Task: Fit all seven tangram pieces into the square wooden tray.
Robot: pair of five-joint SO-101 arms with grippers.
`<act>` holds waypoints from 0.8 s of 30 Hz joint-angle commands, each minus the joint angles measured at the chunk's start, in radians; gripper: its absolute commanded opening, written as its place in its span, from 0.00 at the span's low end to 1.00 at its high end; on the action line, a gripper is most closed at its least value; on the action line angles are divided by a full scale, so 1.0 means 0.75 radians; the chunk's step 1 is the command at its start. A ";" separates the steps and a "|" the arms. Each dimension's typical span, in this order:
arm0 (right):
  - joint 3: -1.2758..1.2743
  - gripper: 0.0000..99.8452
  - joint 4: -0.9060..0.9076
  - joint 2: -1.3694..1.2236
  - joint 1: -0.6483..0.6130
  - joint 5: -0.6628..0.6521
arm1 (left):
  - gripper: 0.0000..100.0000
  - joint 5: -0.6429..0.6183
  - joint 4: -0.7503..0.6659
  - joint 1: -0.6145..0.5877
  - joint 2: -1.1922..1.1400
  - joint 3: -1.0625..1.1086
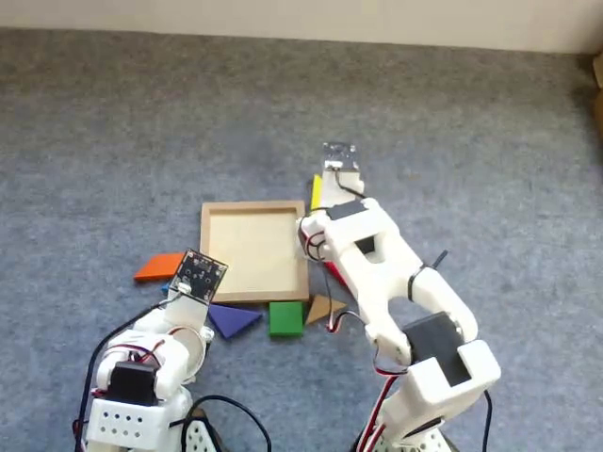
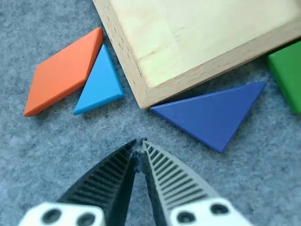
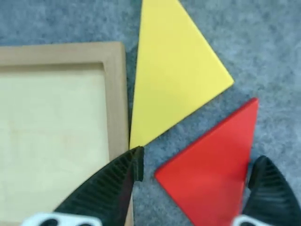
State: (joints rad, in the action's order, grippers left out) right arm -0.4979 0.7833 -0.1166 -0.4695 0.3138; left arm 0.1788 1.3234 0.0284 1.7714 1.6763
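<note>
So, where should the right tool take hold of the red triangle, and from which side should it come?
From straight above, I think: the red triangle lies flat on the carpet. Pinch across its body, edge to edge, not at a thin corner. The open right tool straddles it, though one finger is near the yellow triangle.
</note>
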 commanded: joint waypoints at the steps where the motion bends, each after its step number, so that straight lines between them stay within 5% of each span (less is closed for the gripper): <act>1: 0.044 0.33 0.038 -0.003 0.030 0.006 | 0.01 -0.006 0.002 -0.007 0.066 0.026; 24: 0.056 0.33 0.161 -0.007 0.024 0.014 | 0.01 -0.006 0.002 -0.007 0.066 0.026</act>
State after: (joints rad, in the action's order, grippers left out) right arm -0.4902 0.8953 -0.1304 -0.4695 0.3138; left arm 0.1788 1.3234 0.0284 1.7714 1.6763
